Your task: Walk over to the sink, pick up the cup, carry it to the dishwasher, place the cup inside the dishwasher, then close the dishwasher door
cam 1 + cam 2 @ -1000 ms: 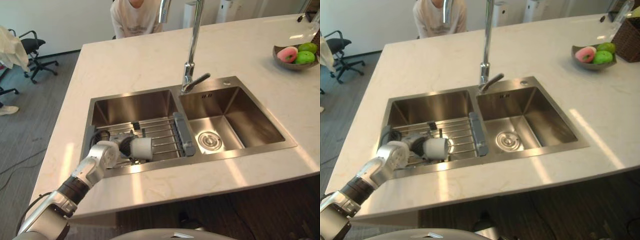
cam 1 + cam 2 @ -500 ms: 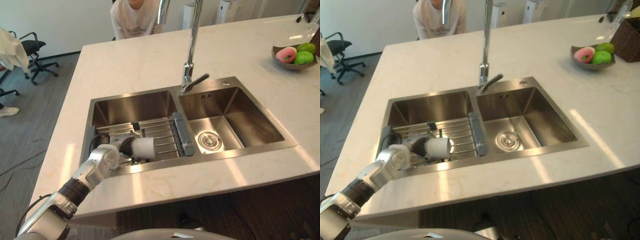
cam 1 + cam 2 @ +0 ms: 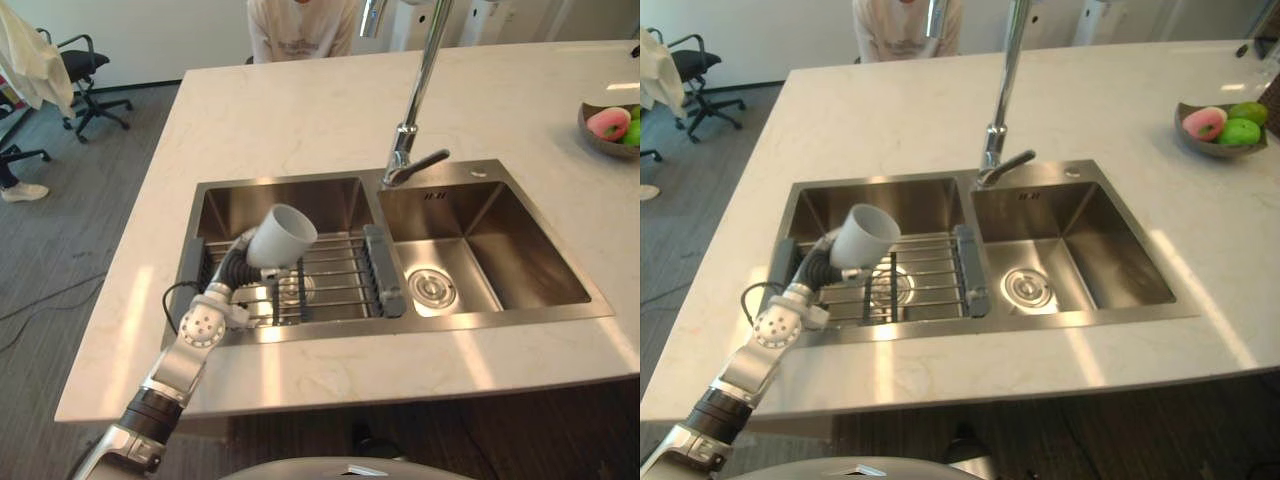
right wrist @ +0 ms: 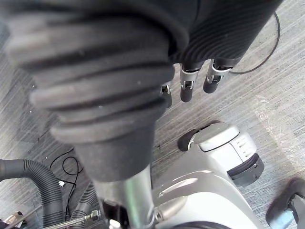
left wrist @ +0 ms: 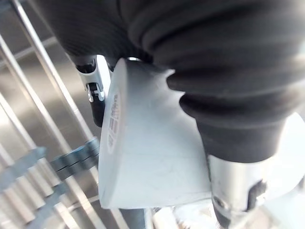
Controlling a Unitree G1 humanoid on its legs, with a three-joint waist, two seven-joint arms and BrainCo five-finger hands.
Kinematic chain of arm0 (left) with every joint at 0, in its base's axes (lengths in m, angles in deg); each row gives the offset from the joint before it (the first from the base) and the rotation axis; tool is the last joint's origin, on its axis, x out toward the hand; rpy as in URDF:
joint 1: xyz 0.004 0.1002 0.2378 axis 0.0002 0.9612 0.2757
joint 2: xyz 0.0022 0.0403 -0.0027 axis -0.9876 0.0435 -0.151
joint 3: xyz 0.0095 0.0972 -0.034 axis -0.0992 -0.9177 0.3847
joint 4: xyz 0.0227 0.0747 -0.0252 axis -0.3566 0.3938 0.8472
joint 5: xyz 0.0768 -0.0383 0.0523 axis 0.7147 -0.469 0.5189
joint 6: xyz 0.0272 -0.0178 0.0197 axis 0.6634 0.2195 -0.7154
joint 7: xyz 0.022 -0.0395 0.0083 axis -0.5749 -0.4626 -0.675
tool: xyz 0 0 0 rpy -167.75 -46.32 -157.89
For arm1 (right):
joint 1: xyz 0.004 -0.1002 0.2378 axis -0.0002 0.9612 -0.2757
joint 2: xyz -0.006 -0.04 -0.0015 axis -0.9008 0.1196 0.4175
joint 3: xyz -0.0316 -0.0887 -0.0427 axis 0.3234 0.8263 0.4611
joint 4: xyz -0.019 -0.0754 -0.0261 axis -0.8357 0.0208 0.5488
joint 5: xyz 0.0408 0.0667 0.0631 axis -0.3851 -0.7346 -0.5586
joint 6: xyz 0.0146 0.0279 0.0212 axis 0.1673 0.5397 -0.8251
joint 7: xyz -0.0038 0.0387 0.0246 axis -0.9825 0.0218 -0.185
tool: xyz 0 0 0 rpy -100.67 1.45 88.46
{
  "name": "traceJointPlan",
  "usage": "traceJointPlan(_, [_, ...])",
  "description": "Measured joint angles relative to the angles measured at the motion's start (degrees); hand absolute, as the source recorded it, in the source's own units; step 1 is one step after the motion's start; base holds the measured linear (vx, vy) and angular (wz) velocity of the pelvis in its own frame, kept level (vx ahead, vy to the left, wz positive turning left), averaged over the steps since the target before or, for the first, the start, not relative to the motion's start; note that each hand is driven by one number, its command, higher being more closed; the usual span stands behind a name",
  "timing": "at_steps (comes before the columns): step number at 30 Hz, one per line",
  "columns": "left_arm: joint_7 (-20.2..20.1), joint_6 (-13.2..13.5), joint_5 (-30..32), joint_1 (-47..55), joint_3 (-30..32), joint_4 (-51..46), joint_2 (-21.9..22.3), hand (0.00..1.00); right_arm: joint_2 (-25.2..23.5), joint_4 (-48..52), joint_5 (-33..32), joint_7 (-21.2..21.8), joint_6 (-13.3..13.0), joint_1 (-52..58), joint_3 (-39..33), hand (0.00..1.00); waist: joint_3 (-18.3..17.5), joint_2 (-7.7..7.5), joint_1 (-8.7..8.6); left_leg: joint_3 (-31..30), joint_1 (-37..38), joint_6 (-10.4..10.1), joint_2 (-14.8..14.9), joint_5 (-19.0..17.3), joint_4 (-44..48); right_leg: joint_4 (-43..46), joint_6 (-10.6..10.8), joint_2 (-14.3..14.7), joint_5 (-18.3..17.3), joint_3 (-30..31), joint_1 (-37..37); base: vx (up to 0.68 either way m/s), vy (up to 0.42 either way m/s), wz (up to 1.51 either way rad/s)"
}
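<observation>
A white cup (image 3: 282, 236) hangs tilted above the left basin of the steel sink (image 3: 400, 326), its open mouth pointing up and away from me. My left hand (image 3: 233, 268) is shut on the cup from below. In the left wrist view the cup (image 5: 152, 157) lies against the dark cover, and one finger (image 5: 93, 88) curls round its far side above the wire rack (image 5: 43, 143). My right hand (image 4: 186, 88) hangs open over the floor, holding nothing.
A wire dish rack (image 3: 335, 278) lies across the left basin. The tall faucet (image 3: 415, 130) stands behind the divider, and the right basin (image 3: 480, 255) has a round drain. A fruit bowl (image 3: 608, 124) sits far right. A person (image 3: 300, 25) stands beyond the counter.
My left hand has lifted the cup up off the rack, from lying low in the basin to above the sink's rim. The camera has shifted, so the whole scene sits further right.
</observation>
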Motion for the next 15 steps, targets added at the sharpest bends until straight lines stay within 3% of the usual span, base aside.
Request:
traceJointPlan(4, [3.2,4.5,-10.5,2.2,6.0,-6.2,2.9,1.00,-0.5,0.4,-0.4,-0.2,-0.5,0.9,-0.6,0.00,0.0,-0.32,0.89,-0.5,0.3,0.0,0.1,0.1,0.0,0.0,0.0,0.0,-0.1,-0.4,0.9,-0.06,-0.032,0.06])
traceJointPlan(6, [5.2,8.3,-13.7,3.3,9.5,-10.5,4.8,1.00,-1.1,0.4,-0.4,-0.3,-0.6,1.7,-1.3,0.00,-0.6,-0.92,1.93,-0.8,0.1,0.0,0.1,0.0,0.0,0.0,0.1,-0.1,-0.2,-0.4,0.9,-0.06,-0.029,0.06])
traceJointPlan(9, [7.6,12.2,-14.4,4.2,12.2,-15.1,7.3,1.00,-2.6,0.4,-1.6,-1.0,-1.0,3.1,-1.6,0.00,-1.4,-2.05,3.28,-1.1,0.1,0.0,0.2,0.1,0.0,0.0,0.1,0.0,-0.3,-0.6,1.4,-0.04,-0.023,0.11])
traceJointPlan(13, [10.0,14.6,-14.4,5.9,14.9,-18.8,8.5,1.00,-3.3,0.2,-1.5,-1.5,-1.2,3.7,-1.6,0.00,-2.4,-3.10,4.21,-1.0,0.1,0.0,0.2,0.1,0.0,0.0,0.1,-0.1,-0.3,-0.6,1.5,-0.01,-0.005,0.02])
traceJointPlan(15, [11.4,15.2,-14.2,6.3,16.8,-19.3,10.1,1.00,-3.9,0.2,0.3,-4.0,-2.0,3.8,-1.6,0.00,-3.0,-3.44,4.58,-1.0,0.1,0.0,0.2,0.1,0.0,0.0,0.1,-0.2,-0.3,-0.7,1.5,-0.02,-0.009,0.01])
